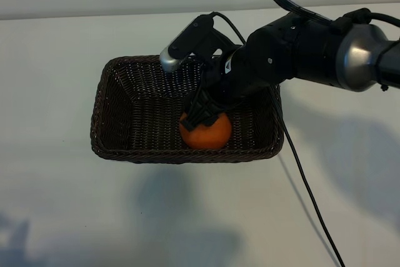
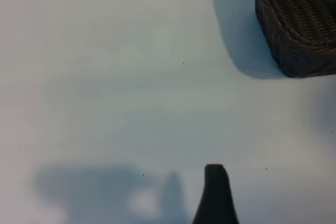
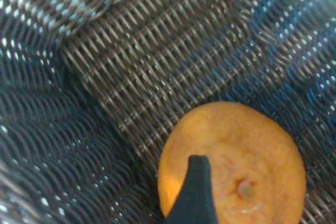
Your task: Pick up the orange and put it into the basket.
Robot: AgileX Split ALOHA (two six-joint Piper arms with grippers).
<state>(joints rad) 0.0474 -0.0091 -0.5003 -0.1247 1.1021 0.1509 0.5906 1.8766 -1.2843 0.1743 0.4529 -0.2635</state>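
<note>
The orange [image 1: 209,134] lies on the floor of the dark woven basket [image 1: 125,153], near its front wall. My right gripper [image 1: 201,115] hangs directly over the fruit inside the basket, open, its black fingers [image 1: 195,112] at the orange's upper left. In the right wrist view one dark finger [image 3: 197,192] crosses in front of the orange [image 3: 252,150], whose puckered stem end faces up, on the wicker floor [image 3: 157,51]. The left arm is parked out of the exterior view. Its one visible finger [image 2: 215,198] hovers over bare table, with a corner of the basket [image 2: 299,30] farther off.
The basket stands mid-table on a white surface [image 1: 62,204]. A black cable [image 1: 306,186] runs from the right arm down past the basket's right corner to the front edge. The bulky right arm [image 1: 300,48] reaches in over the basket's back right.
</note>
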